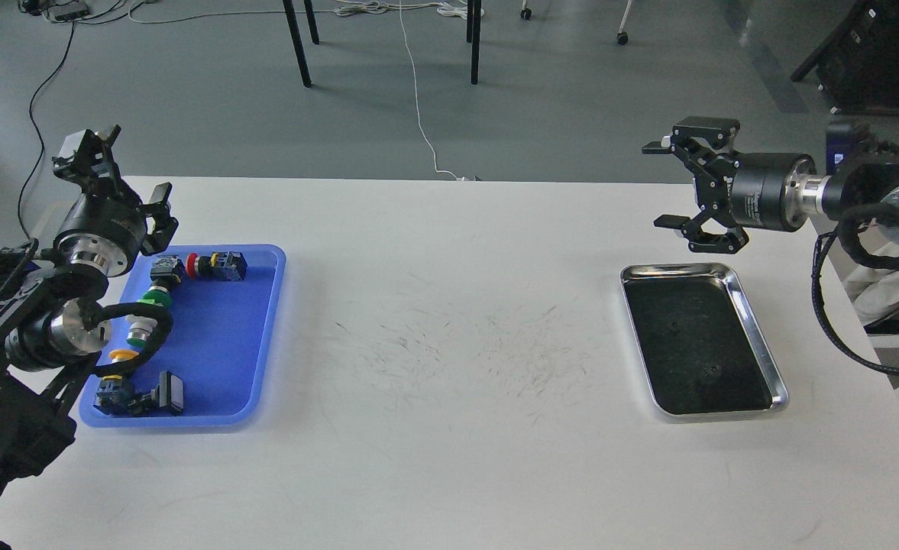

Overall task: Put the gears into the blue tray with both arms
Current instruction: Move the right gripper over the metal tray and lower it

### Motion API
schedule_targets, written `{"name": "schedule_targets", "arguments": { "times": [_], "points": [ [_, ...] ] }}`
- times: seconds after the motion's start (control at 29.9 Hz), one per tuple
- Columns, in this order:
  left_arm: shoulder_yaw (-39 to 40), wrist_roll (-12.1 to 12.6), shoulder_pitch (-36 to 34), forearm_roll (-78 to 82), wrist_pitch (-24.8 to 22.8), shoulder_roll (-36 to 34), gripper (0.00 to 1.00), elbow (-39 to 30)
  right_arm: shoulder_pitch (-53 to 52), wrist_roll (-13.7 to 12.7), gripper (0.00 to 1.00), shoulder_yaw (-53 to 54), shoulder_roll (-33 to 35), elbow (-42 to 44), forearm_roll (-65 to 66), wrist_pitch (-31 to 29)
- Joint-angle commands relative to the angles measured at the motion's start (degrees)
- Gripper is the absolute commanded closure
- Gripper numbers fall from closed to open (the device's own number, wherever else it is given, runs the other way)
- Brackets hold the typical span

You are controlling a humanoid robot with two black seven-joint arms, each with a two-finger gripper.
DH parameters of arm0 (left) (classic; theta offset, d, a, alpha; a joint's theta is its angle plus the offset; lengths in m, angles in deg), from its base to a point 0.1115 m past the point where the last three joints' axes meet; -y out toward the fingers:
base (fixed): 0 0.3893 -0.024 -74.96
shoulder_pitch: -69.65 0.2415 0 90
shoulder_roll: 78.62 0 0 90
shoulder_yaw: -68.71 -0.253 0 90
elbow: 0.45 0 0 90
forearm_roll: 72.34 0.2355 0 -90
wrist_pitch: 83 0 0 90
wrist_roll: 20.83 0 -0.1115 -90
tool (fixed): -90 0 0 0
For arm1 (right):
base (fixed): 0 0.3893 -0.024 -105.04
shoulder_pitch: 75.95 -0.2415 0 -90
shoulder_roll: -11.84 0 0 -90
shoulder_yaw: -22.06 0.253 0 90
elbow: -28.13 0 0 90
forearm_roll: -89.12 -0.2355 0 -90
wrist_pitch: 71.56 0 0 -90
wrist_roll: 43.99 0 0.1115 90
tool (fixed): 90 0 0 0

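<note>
The blue tray (254,336) lies on the left of the white table and holds several coloured-cap push-button switches (216,266). My left gripper (123,183) hovers over the tray's far left corner, open and empty. On the right, my right gripper (668,185) hangs open and empty above the far edge of a silver metal tray (755,328). I cannot make out the gears for sure. The silver tray's dark floor shows two faint specks (713,373), too small to identify.
The table's middle carries only fine dark scratch marks (495,344). My left arm's cable (151,336) loops over the blue tray's left side. Beyond the far table edge, black chair legs (296,42) and a white cord (417,99) stand on the grey floor.
</note>
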Motion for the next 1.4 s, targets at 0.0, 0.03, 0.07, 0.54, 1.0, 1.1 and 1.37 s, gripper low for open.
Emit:
{"name": "schedule_targets", "arguments": {
  "times": [0.0, 0.03, 0.07, 0.54, 1.0, 1.1, 1.37],
  "points": [
    [-0.43, 0.06, 0.18, 0.09, -0.04, -0.47, 0.02, -0.01, -5.66, -0.16, 0.01, -8.25, 0.39, -3.00, 11.21, 0.01],
    [-0.52, -0.03, 0.70, 0.01, -0.04, -0.38, 0.02, -0.01, -6.36, -0.34, 0.01, -9.83, 0.21, -3.18, 14.28, 0.01],
    [-0.52, -0.03, 1.32, 0.09, -0.13, -0.29, 0.02, -0.09, -6.80, -0.42, 0.01, -10.98, 0.04, -3.27, 16.84, 0.01],
    [0.01, -0.29, 2.82, 0.01, 0.04, -1.26, 0.02, -0.53, -7.69, -5.87, 0.01, -15.64, -6.46, -2.13, 34.44, 0.01],
    [0.27, -0.47, 3.43, 0.01, 0.13, -0.73, 0.02, -0.53, -6.63, -6.05, 0.01, -23.56, -12.26, -0.55, 35.32, 0.01],
    [0.18, -1.17, 3.52, 0.01, 0.13, -0.73, 0.02, -0.53, -5.76, -6.05, 0.01, -23.73, -13.67, 0.94, 35.32, 0.01],
    [0.18, -1.26, 3.52, -0.08, 0.13, -0.56, 0.02, -0.53, -3.91, -6.05, 0.02, -23.82, -14.38, 2.27, 37.25, 0.01]
  ]
}}
